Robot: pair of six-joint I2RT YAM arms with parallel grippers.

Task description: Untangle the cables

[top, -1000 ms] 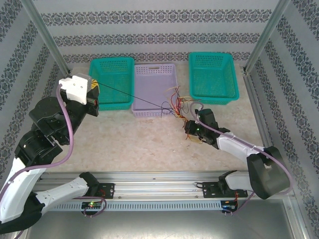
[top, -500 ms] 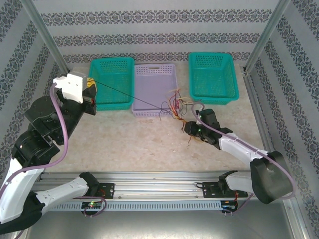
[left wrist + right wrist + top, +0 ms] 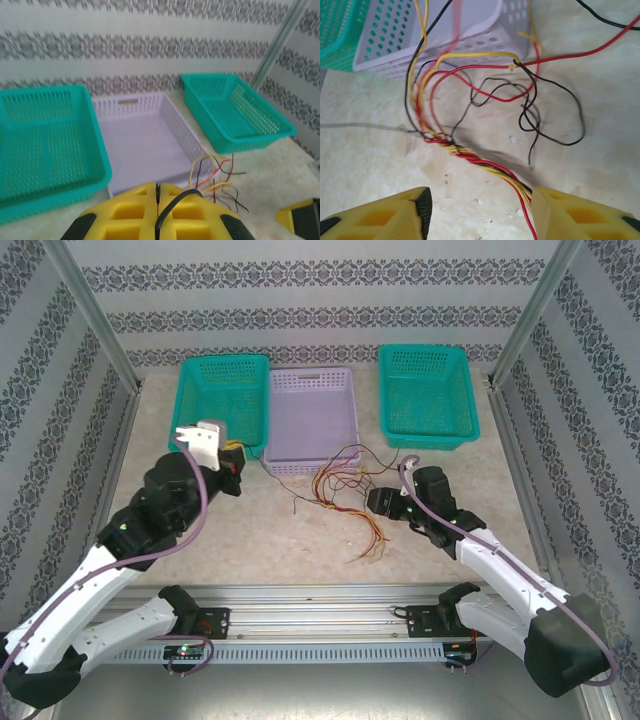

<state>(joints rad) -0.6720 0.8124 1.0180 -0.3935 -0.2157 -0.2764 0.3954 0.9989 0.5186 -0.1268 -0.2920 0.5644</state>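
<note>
Left arm (image 3: 150,525) has swung down and inward since the earlier frame, the taut black line has gone slack, and right hand (image 3: 376,502) has let go. Bench (image 3: 250,535) carries left teal basket (image 3: 222,400), lilac basket (image 3: 310,415) and right teal basket (image 3: 425,390) along its far side. Left hand (image 3: 157,189) pressed together, pinching a black cable (image 3: 176,196), near lilac basket's front left corner. Right hand fingers spread, twisted strands passing between them, not clamped. Cables (image 3: 340,480) lie loose on bench before lilac basket, between both hands.

Left arm (image 3: 150,522) jaws together, right arm (image 3: 492,562) jaws apart.
</note>
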